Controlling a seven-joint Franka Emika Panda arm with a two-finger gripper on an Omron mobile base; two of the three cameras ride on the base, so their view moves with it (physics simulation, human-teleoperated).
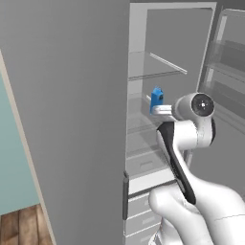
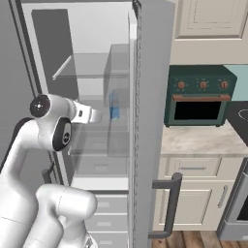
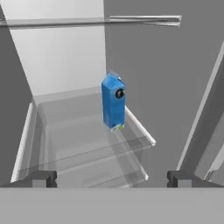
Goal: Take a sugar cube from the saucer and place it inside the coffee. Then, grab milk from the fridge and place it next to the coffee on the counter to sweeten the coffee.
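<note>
1. Inside the tall grey fridge point(image 1: 72, 119), on a clear shelf point(image 3: 87, 131), your small blue gabled milk carton point(image 3: 113, 103) stands upright, untouched.
2. Your gripper point(image 3: 111, 178) hangs released, near the carton.
3. Left for you: grasp it, carry it to the marble counter point(image 2: 198, 140).

Arm point(image 1: 201, 201) is showing glossy white rounded shells, bulbous at the lower links, narrowing toward the wrist. A black band point(image 1: 174, 160) is running lengthwise along one link, curved edge against white. Round joint cap point(image 1: 202, 103) is showing as a grey disc with a dark ring and a small pale cross-shaped mark in the centre; same cap point(image 2: 40, 106) is appearing from the other side. A dark oval inset point(image 2: 62, 134) is sitting on the link below it. Fingertips point(image 3: 43, 178) are appearing small, dark grey, blocky, squared ends, set wide apart
</note>
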